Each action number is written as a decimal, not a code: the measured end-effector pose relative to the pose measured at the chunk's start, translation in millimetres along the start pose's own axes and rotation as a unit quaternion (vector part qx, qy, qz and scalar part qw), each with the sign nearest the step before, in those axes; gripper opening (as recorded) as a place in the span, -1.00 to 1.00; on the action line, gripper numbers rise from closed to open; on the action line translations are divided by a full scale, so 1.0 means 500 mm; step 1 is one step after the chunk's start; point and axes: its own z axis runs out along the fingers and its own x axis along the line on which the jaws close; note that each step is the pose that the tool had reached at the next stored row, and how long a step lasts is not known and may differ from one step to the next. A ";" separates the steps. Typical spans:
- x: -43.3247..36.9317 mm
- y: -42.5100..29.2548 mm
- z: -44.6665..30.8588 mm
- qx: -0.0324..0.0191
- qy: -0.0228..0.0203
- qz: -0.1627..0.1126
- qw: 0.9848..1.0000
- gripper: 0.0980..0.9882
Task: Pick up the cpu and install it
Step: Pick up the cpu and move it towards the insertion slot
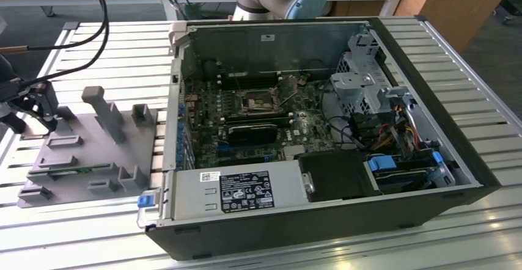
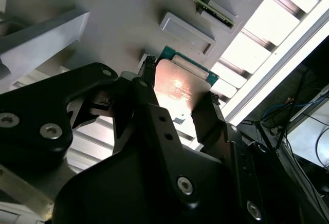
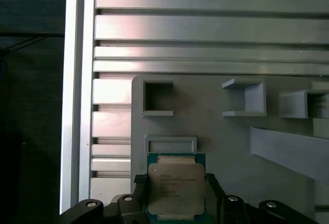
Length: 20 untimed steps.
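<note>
Ribbed aluminium table [image 3: 205, 29], matte grey plastic tray [image 3: 216, 131]; claw [image 3: 176, 184] seemingly clamping flat square silver-topped cpu [image 3: 175, 178].

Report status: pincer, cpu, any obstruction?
Pincer shut on cpu, at its two sides. Cpu over grey tray, not yet in case. Nothing blocking seen.

The fixture tray [image 1: 94, 154] lies on the slatted table [image 1: 456, 62], at the exterior view's left of the open computer case [image 1: 269, 44]. My gripper [image 3: 176, 196] hangs over the tray's end farthest from the case. The cpu [image 3: 176, 180] sits between my 2 fingers [image 3: 213, 188], touching both, just beside a tray pocket [image 3: 170, 144].
</note>
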 end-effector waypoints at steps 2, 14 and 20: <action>0.000 0.000 -0.002 0.000 0.000 0.000 1.000 -0.01; 0.000 0.004 -0.014 0.000 0.000 0.000 1.000 -0.01; 0.000 0.006 -0.020 0.000 0.000 0.000 1.000 -0.01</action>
